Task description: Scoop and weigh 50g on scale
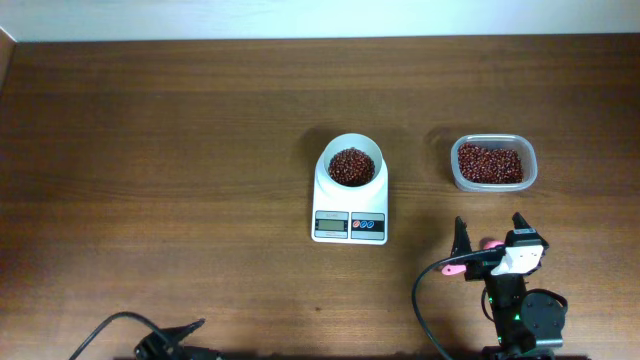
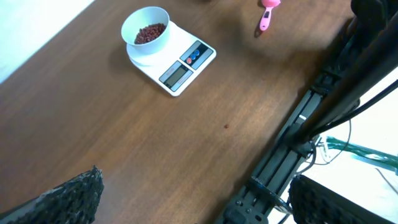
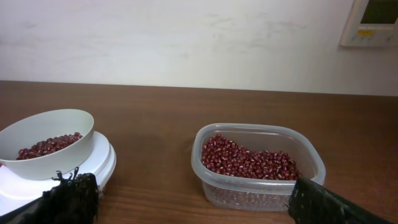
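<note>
Scale: the scale (image 1: 349, 212) sits mid-table, with its bowl (image 1: 327, 163) at its 12 o'clock end and the display at 6; the digits are too small to read.
Beans: some beans (image 1: 352, 167) lie in the bowl; the rest fill the tub (image 1: 533, 165) at 3 o'clock of the bowl, apart from the scale.
Spoon: the pink spoon (image 2: 266, 18) lies on the table at 6 o'clock of the tub, beneath the right claw.
Right gripper: the right gripper (image 1: 490, 225) has its jaws wide and grips nothing.
Left gripper: the left gripper (image 2: 196, 183) is wide and empty, down at the table's 7 o'clock edge, well apart from everything.
Risk, overshoot: with the reading unknown, another full scoop may pass the target.
Risk, pickup: the flat handle may slip or twist as the jaws close on it.
Risk, spill: a tilted spoon carried toward 9 o'clock may shed grains on the table.
Risk, bump: an arm brushing the bowl may shift it and falsify the weight.
</note>
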